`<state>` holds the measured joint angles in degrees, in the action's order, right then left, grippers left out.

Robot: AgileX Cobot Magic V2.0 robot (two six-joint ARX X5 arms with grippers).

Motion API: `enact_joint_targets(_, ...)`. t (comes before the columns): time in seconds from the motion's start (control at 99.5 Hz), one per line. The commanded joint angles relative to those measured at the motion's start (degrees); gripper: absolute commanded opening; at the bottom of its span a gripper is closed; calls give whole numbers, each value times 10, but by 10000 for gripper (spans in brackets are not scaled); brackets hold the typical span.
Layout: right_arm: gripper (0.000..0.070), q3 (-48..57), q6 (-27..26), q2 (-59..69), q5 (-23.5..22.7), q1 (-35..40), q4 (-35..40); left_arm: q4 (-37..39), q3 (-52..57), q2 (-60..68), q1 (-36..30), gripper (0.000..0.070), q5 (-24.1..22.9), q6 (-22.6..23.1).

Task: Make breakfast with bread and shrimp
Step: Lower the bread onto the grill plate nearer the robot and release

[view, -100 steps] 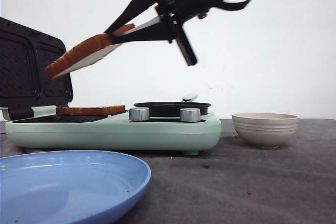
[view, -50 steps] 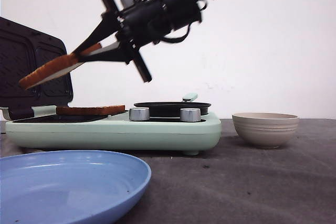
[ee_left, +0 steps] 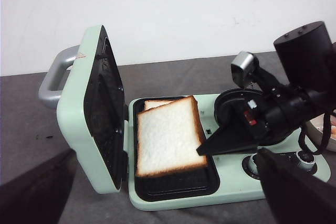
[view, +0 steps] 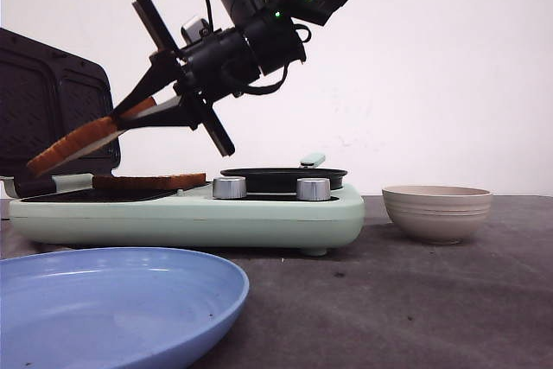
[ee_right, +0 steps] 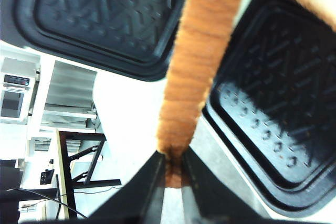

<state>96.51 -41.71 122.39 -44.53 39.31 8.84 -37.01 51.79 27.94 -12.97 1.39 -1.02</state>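
Bread (view: 73, 143) in right gripper's (view: 130, 114) pinch

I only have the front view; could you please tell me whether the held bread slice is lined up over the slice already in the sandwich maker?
Observer: Left wrist view: the held slice covers most of the lower slice; only its far strip peeks out.
Operator: Is the grip firm?
Observer: Right wrist view: the right gripper pinches the slice's crust edge between both fingers.
Operator: And the left gripper?
Observer: The left gripper is open and empty, facing the sandwich maker.
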Motion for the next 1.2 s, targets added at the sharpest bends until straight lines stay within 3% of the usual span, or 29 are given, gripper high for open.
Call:
enact_joint_targets(0.0, 2, 15, 17, 18, 8, 7, 5, 9, 4, 0, 0, 632, -3, -1)
enact_joint_targets(0.422, 10, 15, 61, 20, 55, 14, 60, 9, 4, 0, 0, 632, -3, -1)
enact_joint_targets(0.462, 71, 15, 62, 20, 62, 14, 63, 9, 4, 0, 0, 632, -3, -1)
enact_joint_targets(0.532, 281, 15, 61, 20, 73, 14, 64, 9, 4, 0, 0, 632, -3, -1)
enact_joint_targets(0.573, 338, 15, 61, 20, 73, 14, 65, 9, 4, 0, 0, 632, -3, -1)
enact_joint_targets(0.703, 357, 15, 68, 20, 85, 14, 66, 9, 4, 0, 0, 632, -4, -1)
enact_joint_targets(0.854, 513, 15, 68, 20, 90, 14, 69, 9, 4, 0, 0, 632, -4, -1)
enact_joint_targets(1.186, 523, 16, 83, 16, 89, 13, 96, 8, 4, 0, 0, 632, -4, -1)
